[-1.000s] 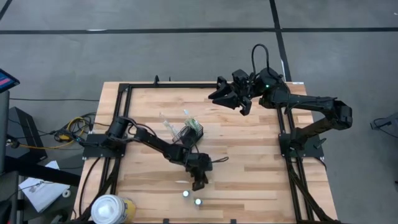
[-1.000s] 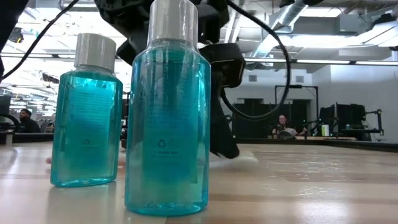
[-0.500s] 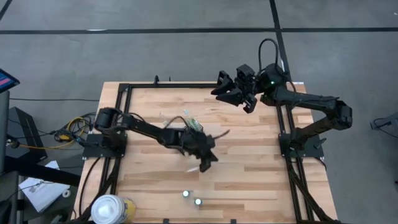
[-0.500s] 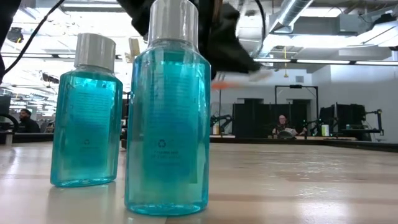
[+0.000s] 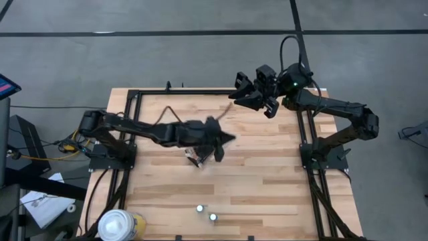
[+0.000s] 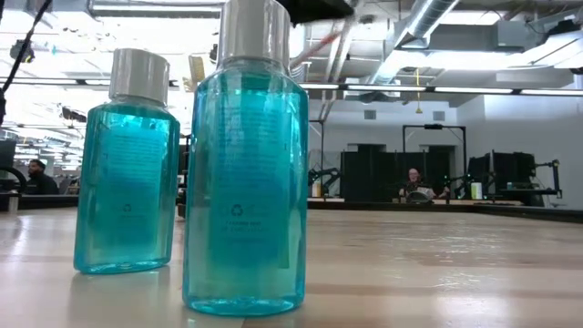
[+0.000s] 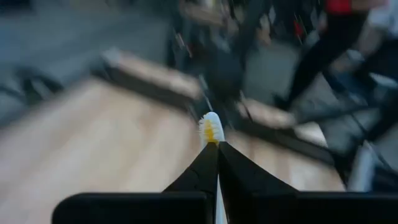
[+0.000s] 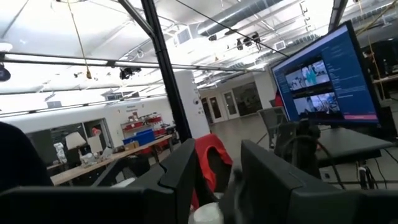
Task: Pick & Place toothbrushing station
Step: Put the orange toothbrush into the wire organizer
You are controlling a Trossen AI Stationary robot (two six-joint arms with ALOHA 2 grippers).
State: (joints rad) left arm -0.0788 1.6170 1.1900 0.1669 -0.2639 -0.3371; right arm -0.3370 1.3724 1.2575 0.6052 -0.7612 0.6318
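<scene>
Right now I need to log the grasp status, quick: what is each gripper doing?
Left gripper: fingers shut on a toothbrush, lifted over the table's middle.
Right gripper: open, empty, raised by the far edge.

It was a robotics lab in an open industrial hall, with exposed ceiling ducts [image 6: 437, 23] and strip lights overhead. Rows of workbenches [image 6: 437, 206] carried monitors [image 8: 323, 78], a seated person [image 6: 416, 184] worked at 1, and the butcher-block table [image 5: 267, 167] stood on grey concrete floor [image 5: 200, 60].

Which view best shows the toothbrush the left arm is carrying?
The left wrist view: the toothbrush sticks out from the shut fingers of the left gripper, showing its white head with an orange patch. The high view shows little but the arm there. In the low view it cannot be told; the right wrist view lacks it.
</scene>
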